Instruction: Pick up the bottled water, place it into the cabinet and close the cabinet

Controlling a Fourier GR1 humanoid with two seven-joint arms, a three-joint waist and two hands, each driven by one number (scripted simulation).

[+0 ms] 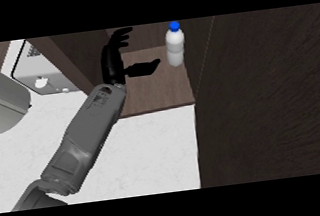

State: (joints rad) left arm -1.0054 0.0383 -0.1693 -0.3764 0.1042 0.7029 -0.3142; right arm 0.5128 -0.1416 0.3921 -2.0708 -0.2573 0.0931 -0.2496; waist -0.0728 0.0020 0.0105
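The bottled water (175,45) stands upright on the cabinet (158,97) shelf, far right of the white counter (150,151). The left hand (114,60) is just left of it, fingers (120,36) curved to the right, thumb pointing toward the bottle without clearly touching it.

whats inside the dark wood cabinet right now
A white plastic water bottle with a blue cap stands upright on the dark wooden cabinet's shelf, the black left hand open beside it. The dark panel at the right covers the rest.
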